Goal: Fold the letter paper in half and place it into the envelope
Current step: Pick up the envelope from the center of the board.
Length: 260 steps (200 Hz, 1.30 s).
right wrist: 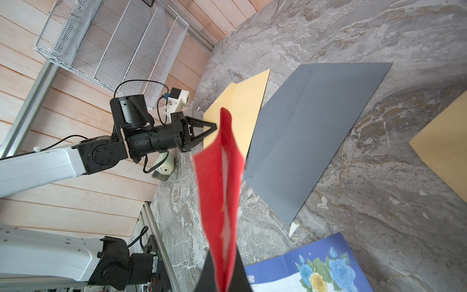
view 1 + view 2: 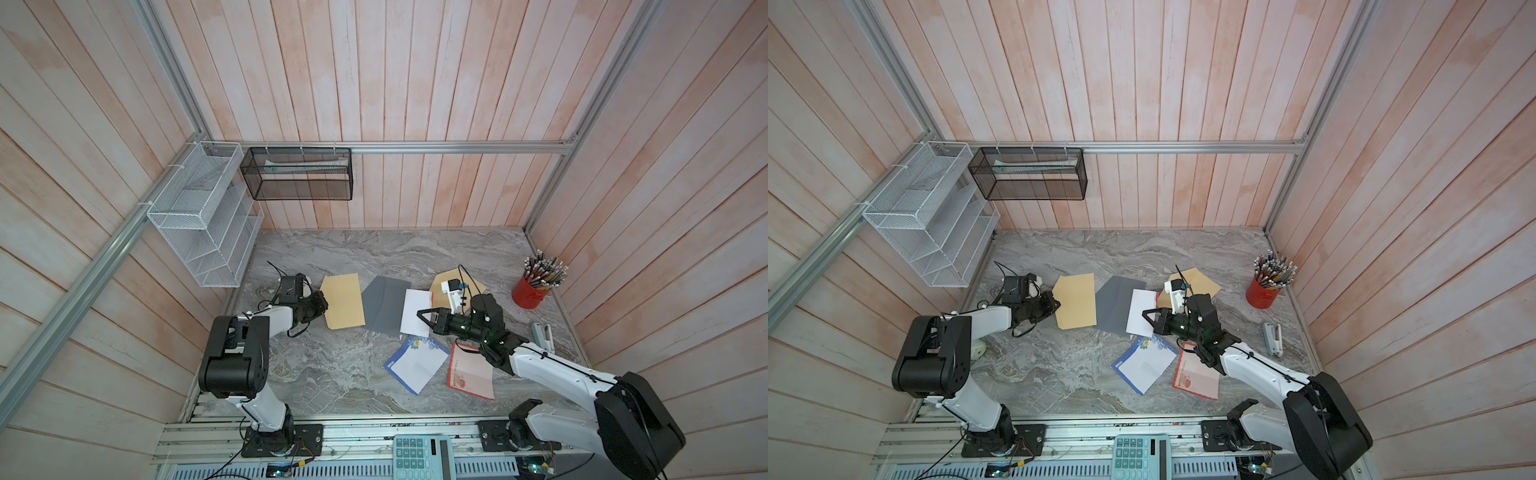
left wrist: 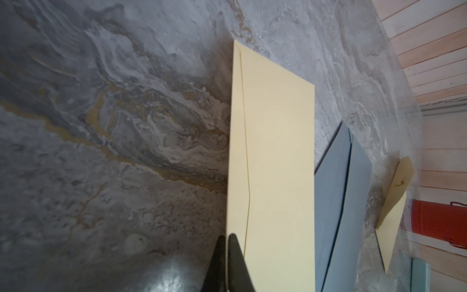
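The tan envelope (image 2: 343, 301) (image 2: 1075, 301) lies flat on the marble table, left of centre. My left gripper (image 2: 325, 305) (image 2: 1057, 304) is at its left edge. In the left wrist view the jaws (image 3: 225, 237) are shut on the edge of the envelope (image 3: 278, 151) beside the flap line. My right gripper (image 2: 419, 313) (image 2: 1144, 312) is shut on the folded letter paper (image 2: 415, 307) (image 2: 1142, 307). The sheet looks white from above and hangs over a grey envelope. In the right wrist view the letter paper (image 1: 219, 177) shows red, sticking out past the right gripper (image 1: 223, 252) towards the tan envelope (image 1: 240, 106).
A grey envelope (image 2: 384, 305) lies between the two grippers, and a second tan envelope (image 2: 473, 284) lies behind the right wrist. A blue flowered sheet (image 2: 417, 363) and a red-bordered sheet (image 2: 471, 372) lie nearer the front. At the right are a red pencil cup (image 2: 532, 291) and a stapler (image 2: 542, 336).
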Available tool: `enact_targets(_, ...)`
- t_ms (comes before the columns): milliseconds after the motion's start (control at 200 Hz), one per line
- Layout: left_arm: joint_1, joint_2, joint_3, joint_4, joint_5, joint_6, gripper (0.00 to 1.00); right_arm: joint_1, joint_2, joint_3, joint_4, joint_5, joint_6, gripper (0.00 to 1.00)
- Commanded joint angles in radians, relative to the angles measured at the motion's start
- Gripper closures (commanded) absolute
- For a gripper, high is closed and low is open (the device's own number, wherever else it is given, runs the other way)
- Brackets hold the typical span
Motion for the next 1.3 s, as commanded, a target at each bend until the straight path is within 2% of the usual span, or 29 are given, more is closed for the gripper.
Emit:
enact_targets(0,0.0,-0.09,0.074,-0.106,0.068,0.039,1.0,-0.008,-0.016,0.028,-0.061,0.029,-0.052,1.0)
enact_targets(110,-0.014,-0.196,0.139,-0.21,0.073,0.065,1.0,-0.017,-0.043,0.048,-0.105,0.03,-0.076,1.0)
enact_targets(215,-0.062,-0.256,0.225,-0.331,0.014,0.141,1.0,-0.019,-0.063,0.079,-0.175,0.048,-0.133,1.0)
enact_targets(435,-0.219,-0.242,0.396,-0.526,-0.067,0.408,1.0,-0.019,-0.09,0.168,-0.367,0.101,-0.285,1.0)
enact_targets(515,-0.26,-0.237,0.414,-0.542,-0.156,0.49,1.0,-0.018,-0.105,0.197,-0.428,0.133,-0.33,1.0)
enact_targets(585,-0.297,-0.238,0.412,-0.516,-0.224,0.529,1.0,-0.018,-0.124,0.208,-0.46,0.155,-0.355,1.0)
enact_targets(655,-0.338,-0.254,0.384,-0.453,-0.243,0.555,1.0,-0.017,-0.136,0.223,-0.493,0.176,-0.377,1.0)
enact_targets(810,-0.457,-0.39,0.16,-0.099,-0.334,0.787,1.0,0.002,-0.141,0.253,-0.565,0.209,-0.443,1.0)
enact_targets(860,-0.47,-0.435,0.087,0.002,-0.308,0.848,1.0,0.022,-0.14,0.269,-0.598,0.239,-0.478,1.0)
enact_targets(905,-0.468,-0.453,0.065,0.014,-0.247,0.893,1.0,0.048,-0.138,0.286,-0.632,0.288,-0.512,1.0)
enact_targets(1065,-0.468,-0.403,0.133,-0.171,-0.116,1.058,1.0,0.157,-0.12,0.338,-0.725,0.442,-0.647,1.0)
enact_targets(1295,-0.469,-0.397,0.146,-0.289,-0.037,1.232,1.0,0.316,-0.08,0.4,-0.831,0.583,-0.828,1.0)
